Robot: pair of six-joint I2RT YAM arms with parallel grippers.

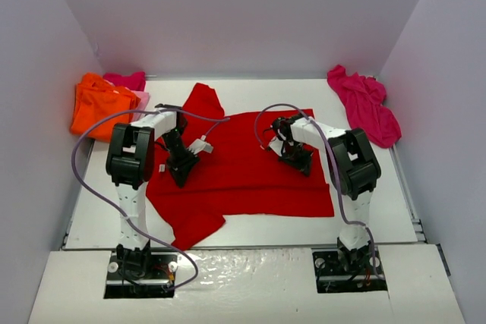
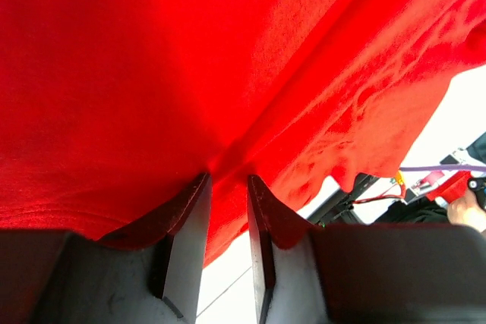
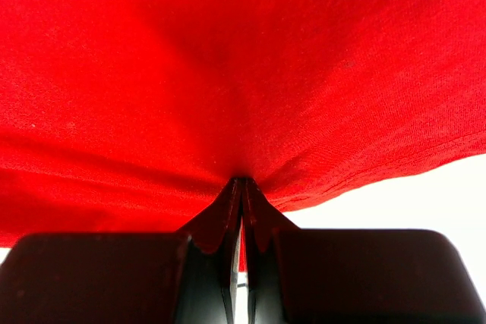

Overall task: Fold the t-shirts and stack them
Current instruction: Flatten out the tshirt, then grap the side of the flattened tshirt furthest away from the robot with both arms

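Note:
A red t-shirt (image 1: 250,172) lies spread over the middle of the white table, one sleeve pointing to the back and one to the front. My left gripper (image 1: 182,168) is down on its left part. In the left wrist view its fingers (image 2: 228,178) stand a narrow gap apart, with a ridge of the red cloth (image 2: 152,73) between the tips. My right gripper (image 1: 300,158) sits on the shirt's right part and is shut (image 3: 243,181), pinching a fold of the red fabric (image 3: 228,73). An orange t-shirt (image 1: 95,104) and a pink one (image 1: 127,80) lie at the back left.
Another pink t-shirt (image 1: 364,104) is crumpled in the back right corner. White walls (image 1: 243,13) close the table in at the back and both sides. Purple cables (image 1: 83,142) loop beside each arm.

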